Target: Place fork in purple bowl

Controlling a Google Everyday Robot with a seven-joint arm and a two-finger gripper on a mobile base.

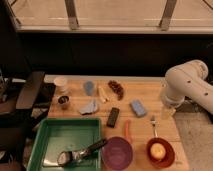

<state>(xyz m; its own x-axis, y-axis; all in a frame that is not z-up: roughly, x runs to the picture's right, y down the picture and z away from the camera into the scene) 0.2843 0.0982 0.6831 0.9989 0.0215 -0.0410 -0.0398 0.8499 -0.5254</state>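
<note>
On the wooden table (pixel 145 91), up and to the right of the purple bowl (pixel 118 152), you see the fork (pixel 154 125): thin, silver, short-tined, lying apart from the bowl's rim. The gripper (pixel 168 111) hangs farther up-right of that bowl, just past the fork; whether it is wide or narrow you cannot tell.

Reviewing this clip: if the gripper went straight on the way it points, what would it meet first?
The gripper, pointing down over the table near its right edge, would probably meet bare wood just right of the fork; depth is unclear.
</note>
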